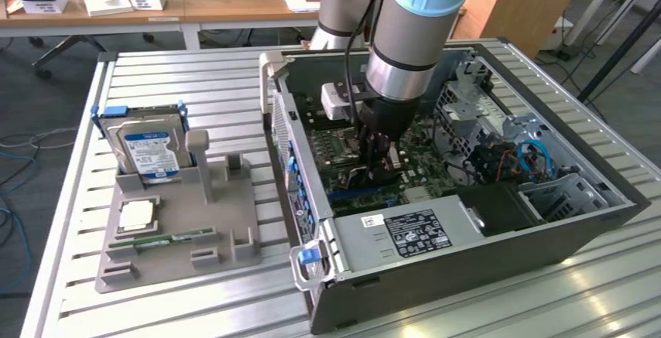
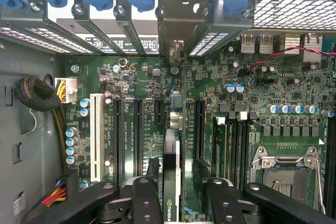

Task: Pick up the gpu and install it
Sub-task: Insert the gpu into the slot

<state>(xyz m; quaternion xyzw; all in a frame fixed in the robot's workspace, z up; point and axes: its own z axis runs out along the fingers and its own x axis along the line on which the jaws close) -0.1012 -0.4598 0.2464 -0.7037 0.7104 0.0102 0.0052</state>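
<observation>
OK, my gripper (image 2: 172, 192) is down inside the PC case (image 1: 465, 261), jaws spread either side of the gpu (image 2: 171, 182) standing edge-on in the motherboard (image 2: 142, 124) slot, gripping nothing.

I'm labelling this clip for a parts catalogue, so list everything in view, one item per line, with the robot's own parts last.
gpu: one, dark card seen edge-on, standing upright in a motherboard slot between the fingers.
motherboard: one, green, on the floor of the case.
computer case: one, dark grey, open, at the exterior view's right on the table.
power supply: one, silver with a black label, at the case's near end.
hard drive: one, silver with a blue-white label, upright in the holder.
parts holder: one, grey, at the exterior view's left.
memory stick: one, green, lying on the holder.
table: one, slatted metal.
arm: one, light blue and silver, reaching down into the case.
gripper: one, black, fingers either side of the card.
</observation>
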